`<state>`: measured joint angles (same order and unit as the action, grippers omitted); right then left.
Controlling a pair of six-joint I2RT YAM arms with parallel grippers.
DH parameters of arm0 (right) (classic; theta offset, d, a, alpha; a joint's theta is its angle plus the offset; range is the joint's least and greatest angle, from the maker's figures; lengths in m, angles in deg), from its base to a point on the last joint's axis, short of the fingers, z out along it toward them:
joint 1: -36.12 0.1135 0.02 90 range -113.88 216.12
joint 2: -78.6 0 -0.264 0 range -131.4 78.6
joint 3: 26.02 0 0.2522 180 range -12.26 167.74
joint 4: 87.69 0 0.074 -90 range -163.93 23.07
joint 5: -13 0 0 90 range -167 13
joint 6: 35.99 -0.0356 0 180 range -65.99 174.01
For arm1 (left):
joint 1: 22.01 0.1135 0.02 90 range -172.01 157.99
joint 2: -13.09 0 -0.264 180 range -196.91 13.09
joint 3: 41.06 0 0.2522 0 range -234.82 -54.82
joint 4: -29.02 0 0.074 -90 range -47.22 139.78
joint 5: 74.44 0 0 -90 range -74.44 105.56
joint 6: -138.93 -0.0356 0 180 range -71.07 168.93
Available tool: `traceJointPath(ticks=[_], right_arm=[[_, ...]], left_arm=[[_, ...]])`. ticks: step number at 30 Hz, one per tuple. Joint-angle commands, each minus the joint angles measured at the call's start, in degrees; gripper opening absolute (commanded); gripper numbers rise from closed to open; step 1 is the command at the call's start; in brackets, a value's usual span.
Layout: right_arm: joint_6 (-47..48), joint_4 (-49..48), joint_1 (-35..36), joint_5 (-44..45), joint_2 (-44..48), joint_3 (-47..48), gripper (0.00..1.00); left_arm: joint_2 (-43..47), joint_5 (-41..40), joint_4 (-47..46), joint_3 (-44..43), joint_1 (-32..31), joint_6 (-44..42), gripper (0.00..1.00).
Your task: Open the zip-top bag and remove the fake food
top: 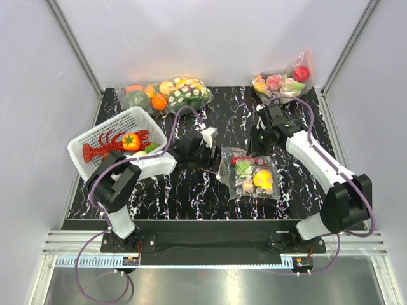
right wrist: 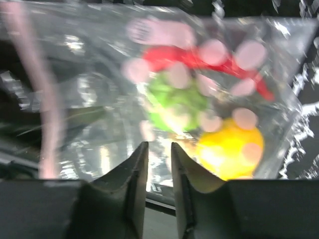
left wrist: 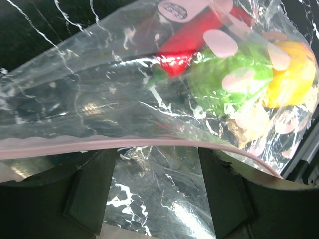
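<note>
The zip-top bag lies flat mid-table, clear with white dots, its pinkish zip strip along the left edge. Inside is the fake food: a green fruit, a yellow fruit, a red piece and a tan piece. My left gripper is at the bag's zip edge, open wide. The strip runs across both fingers and thin film lies between them. My right gripper hangs over the bag's far edge, its fingers a narrow gap apart, with nothing pinched that I can see.
A white basket at the left holds a red lobster and a tomato. A bulging dotted bag of oranges and greens sits at the back left. Another dotted bag with a red apple sits at the back right.
</note>
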<state>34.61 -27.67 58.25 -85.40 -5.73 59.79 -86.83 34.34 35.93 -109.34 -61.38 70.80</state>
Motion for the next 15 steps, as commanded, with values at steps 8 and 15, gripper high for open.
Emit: traceJointPath(ticks=[8, 15], right_arm=[[-1.3, -4.1, -1.4, 5.2, -7.2, -6.2, 0.27], [-1.0, -7.3, -1.5, 3.3, -13.5, -7.2, 0.25]], left_arm=[[0.1, 5.2, -9.2, 2.8, -0.9, 0.6, 0.73], [-1.3, 5.2, -9.4, 2.4, -2.0, 1.1, 0.75]])
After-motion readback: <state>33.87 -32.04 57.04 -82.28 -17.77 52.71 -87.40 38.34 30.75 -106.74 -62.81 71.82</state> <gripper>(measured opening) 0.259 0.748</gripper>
